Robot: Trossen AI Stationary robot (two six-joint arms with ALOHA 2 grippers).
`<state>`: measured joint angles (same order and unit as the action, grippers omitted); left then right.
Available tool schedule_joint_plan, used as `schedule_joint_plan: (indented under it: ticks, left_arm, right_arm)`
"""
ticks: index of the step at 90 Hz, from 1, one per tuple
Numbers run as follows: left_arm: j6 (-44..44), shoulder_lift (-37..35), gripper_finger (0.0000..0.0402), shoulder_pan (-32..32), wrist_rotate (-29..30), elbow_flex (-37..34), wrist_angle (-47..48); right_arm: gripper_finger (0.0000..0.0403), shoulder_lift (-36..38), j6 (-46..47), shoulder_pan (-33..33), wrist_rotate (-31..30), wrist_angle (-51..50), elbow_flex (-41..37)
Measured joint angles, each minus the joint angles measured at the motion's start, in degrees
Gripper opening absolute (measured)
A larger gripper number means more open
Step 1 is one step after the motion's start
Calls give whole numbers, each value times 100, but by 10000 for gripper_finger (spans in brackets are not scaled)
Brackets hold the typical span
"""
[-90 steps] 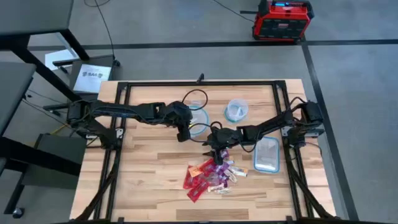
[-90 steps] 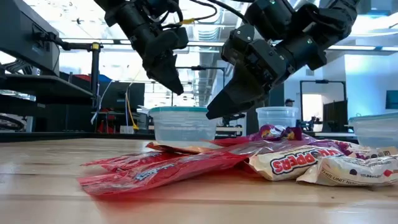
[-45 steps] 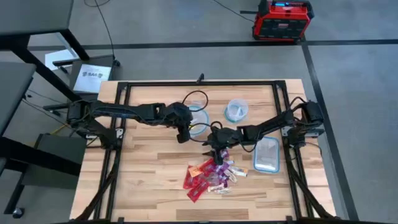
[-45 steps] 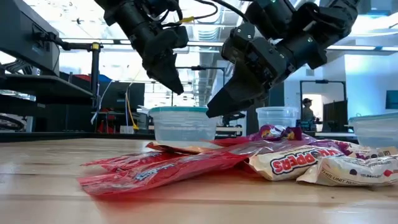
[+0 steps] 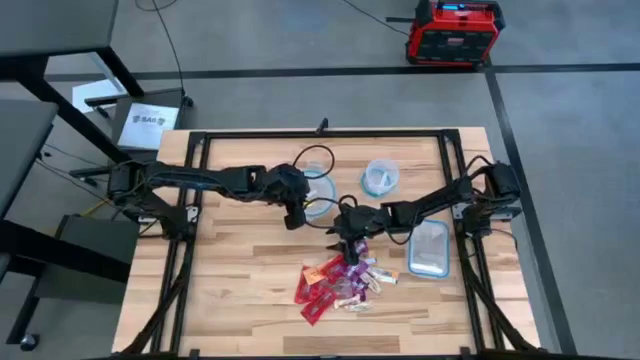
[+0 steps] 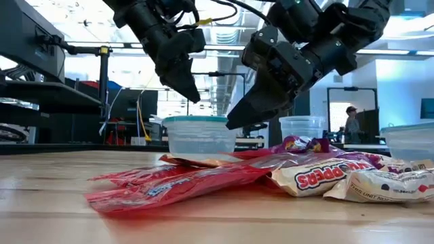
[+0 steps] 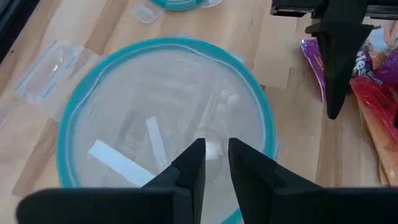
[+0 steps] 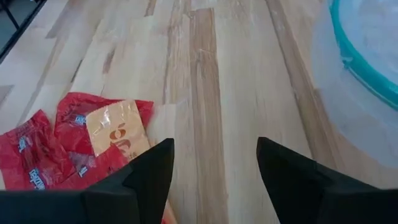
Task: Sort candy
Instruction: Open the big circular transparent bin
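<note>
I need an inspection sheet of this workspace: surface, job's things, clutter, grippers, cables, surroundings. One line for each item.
Surface: wooden table in a black frame.
Job's things: candy piled at the table's front centre, red wrappers most visible; none seen inside a container.
Clutter: two round bowls with bluish rims behind the pile; a rectangular tub to its right.
Grippers: left gripper over a bowl, fingers almost together, holding nothing. Right gripper open, raised over bare wood by the pile's back edge.
Cables: black cable looping by the bowls; another on the floor beyond.
Surroundings: red case on the floor; a person far behind.
</note>
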<state>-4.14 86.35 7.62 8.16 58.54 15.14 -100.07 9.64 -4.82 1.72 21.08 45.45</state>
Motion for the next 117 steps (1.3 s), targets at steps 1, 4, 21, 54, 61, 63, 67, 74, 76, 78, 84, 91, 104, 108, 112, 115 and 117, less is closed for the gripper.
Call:
schedule_joint_plan:
  ticks: [1, 4, 21, 54, 61, 63, 67, 74, 76, 78, 84, 91, 104, 108, 112, 115, 117]
  left_arm:
    - [0, 0, 56, 0, 1, 0, 1]
    - [0, 0, 56, -1, 0, 0, 1]
    - [2, 0, 56, -55, 0, 0, 2]
    - [-251, 0, 56, -125, 9, -343, 52]
    - [-333, 0, 56, -142, 157, -466, 42]
    - [-343, 0, 56, -149, 208, -500, 39]
    - [-357, 0, 56, -162, 281, -585, -84]
    - [-363, 0, 56, -164, 315, -756, -435]
    - [-363, 0, 56, -164, 322, -795, -514]
    - [-361, 0, 56, -164, 323, -820, -577]
    - [-317, 0, 56, -164, 326, -849, -623]
    - [-248, 0, 56, -164, 326, -869, -634]
    - [-76, -2, 56, -164, 326, -874, -635]
    - [-36, -2, 56, -164, 326, -875, -634]
    - [-8, -2, 56, -165, 323, -876, -635]
    - [11, -2, 56, -166, 297, -879, -640]
    - [27, -2, 56, -164, 272, -879, -651]
  right_arm:
    - [214, 0, 0, 0, 0, 0, 0]
    - [214, 2, -1, 5, 0, -3, 0]
    - [214, 1, -3, 7, 28, -28, 0]
    - [214, 373, -125, 375, 726, -550, 0]
    - [214, 540, -240, 464, 730, -545, 0]
    - [214, 587, -257, 495, 734, -551, 0]
    - [214, 652, -265, 569, 734, -550, 0]
    - [214, 714, -265, 729, 730, -551, 0]
    - [214, 715, -265, 782, 730, -535, 0]
    - [214, 715, -265, 833, 729, -513, 0]
    - [214, 707, -262, 981, 719, -451, 0]
    - [214, 622, -263, 1158, 706, -189, 0]
    - [214, 607, -403, 1458, 693, 77, 2]
    - [214, 608, -499, 1549, 629, 106, 2]
    - [214, 606, -526, 1641, 551, 114, 2]
    - [214, 601, -545, 1707, 544, 149, 2]
    - [214, 585, -560, 1746, 541, 179, 2]
